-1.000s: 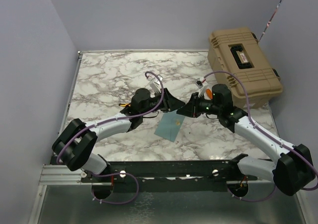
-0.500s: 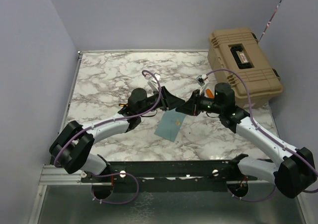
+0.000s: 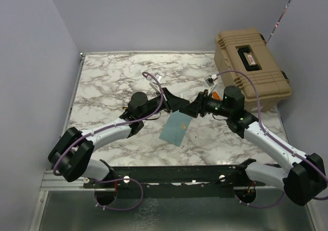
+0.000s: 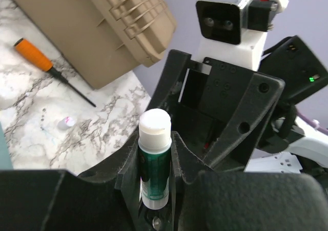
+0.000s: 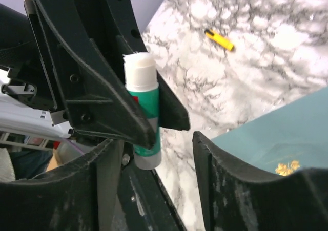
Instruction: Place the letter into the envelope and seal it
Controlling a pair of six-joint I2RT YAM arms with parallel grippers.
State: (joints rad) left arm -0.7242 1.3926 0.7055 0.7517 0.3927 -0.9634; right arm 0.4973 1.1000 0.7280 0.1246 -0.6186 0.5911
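The teal-blue envelope [image 3: 176,128] lies flat on the marble table [image 3: 113,77], just in front of both grippers. In the right wrist view the envelope [image 5: 292,133] shows a small gold sticker [image 5: 287,167]. The letter is out of view. My left gripper [image 3: 180,104] is shut on a green glue stick [image 4: 154,164] with a white tip, held upright between its fingers [image 4: 182,156]. My right gripper [image 3: 197,108] faces it tip to tip. Its jaws stand open around the lower end of the glue stick [image 5: 144,116], with a gap on the right side.
A tan hard case [image 3: 251,67] stands at the back right of the table. An orange-handled screwdriver [image 4: 38,59] and a small white cap [image 4: 66,121] lie near the case. A yellow item [image 5: 220,40] lies on the marble to the left.
The right gripper's jaws have opened off the glue stick while the left jaws closed on it. Both grippers have shifted slightly toward the back of the table.
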